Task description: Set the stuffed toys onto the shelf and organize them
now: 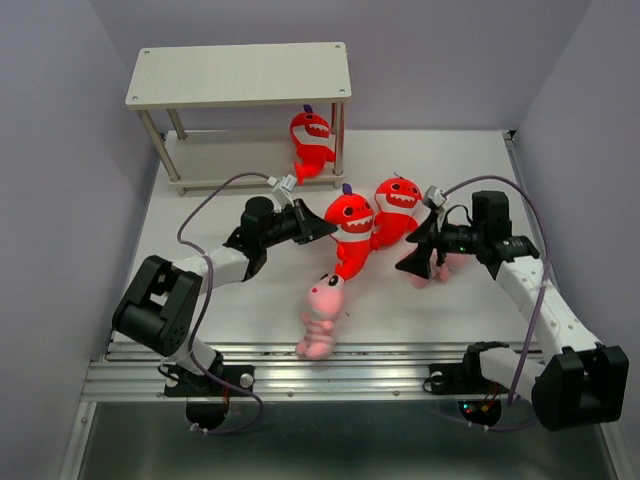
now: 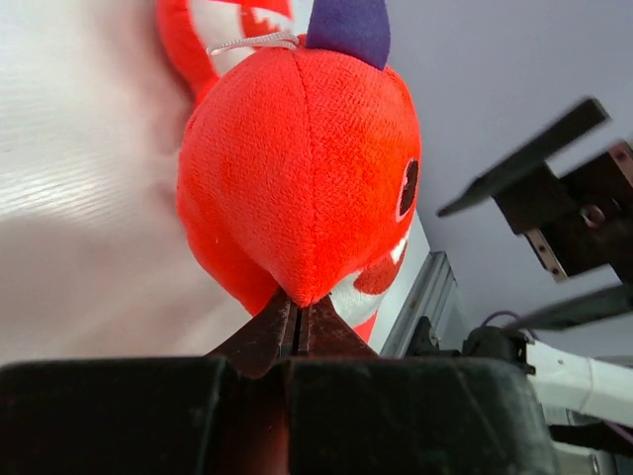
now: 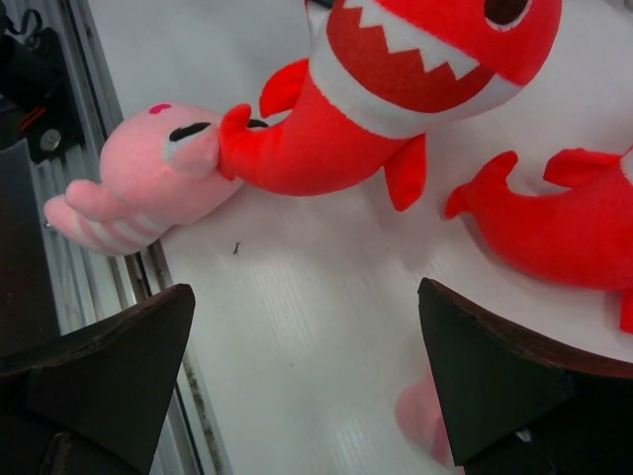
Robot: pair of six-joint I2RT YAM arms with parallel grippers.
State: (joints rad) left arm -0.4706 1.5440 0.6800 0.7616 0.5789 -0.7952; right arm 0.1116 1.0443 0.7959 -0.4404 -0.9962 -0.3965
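The bright red plush shark (image 1: 350, 215) has a white belly, jagged white teeth, a black eye and a dark purple tuft. The pink plush creature (image 1: 320, 315) carries paler stripes on its belly; the whitish-grey two-tier board shelf (image 1: 240, 75) is finely dotted.

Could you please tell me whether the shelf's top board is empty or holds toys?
Empty: the top board shows bare in the top view. The only shelved toy, a red shark, sits on the lower board.
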